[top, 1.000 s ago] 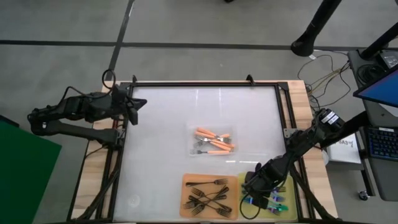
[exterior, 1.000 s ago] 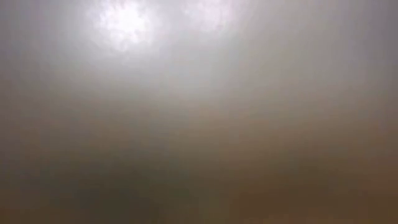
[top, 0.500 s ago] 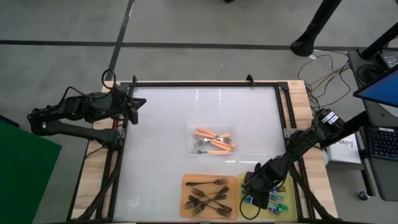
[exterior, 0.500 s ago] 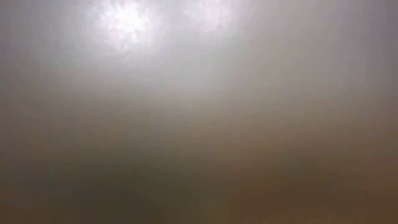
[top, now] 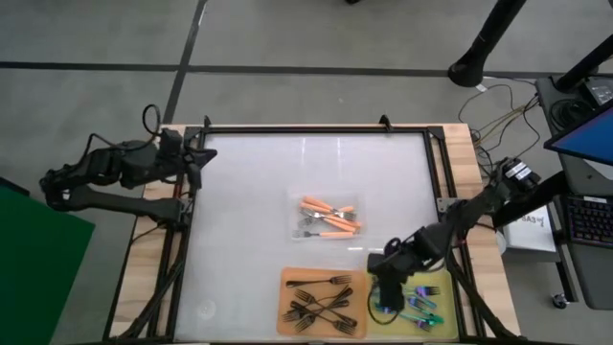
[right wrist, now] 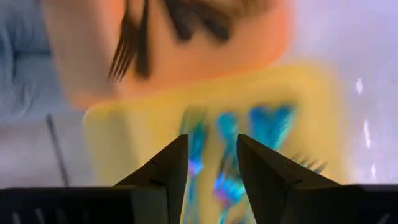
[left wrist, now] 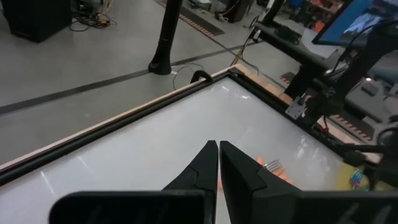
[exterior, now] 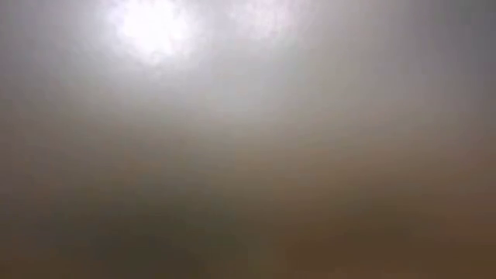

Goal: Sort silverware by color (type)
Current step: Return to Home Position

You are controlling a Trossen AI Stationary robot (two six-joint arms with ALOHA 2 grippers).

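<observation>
High view: the white table (top: 249, 240) fills the middle of the frame. The orange-handled forks (top: 328, 217) lie bunched in a clear container (top: 295, 203) just right of centre. The black forks (top: 321, 303) are piled criss-cross on the orange mat (top: 287, 280) at bottom centre. The yellow mat (top: 441, 287) touches the orange one on its right. The iridescent blue forks (top: 422, 307) lie on it in the lower right, partly hidden under the arm.

The right gripper (right wrist: 211, 144) hangs above the left part of the yellow mat, lower right of the high view, with its arm running up toward the right edge. In the right wrist view its two fingers stand apart with nothing between them. Blurred blue forks and yellow mat show through the gap, and the orange mat with black tines shows toward the top of that frame.

The left gripper (left wrist: 218, 146) sits at the upper left of the high view, at the table's left rim and well apart from all the forks. In the left wrist view its fingers are pressed together, empty, over bare table. Orange handles show small at lower right there.

The low view is only grey-brown haze, so nothing can be told from it.
</observation>
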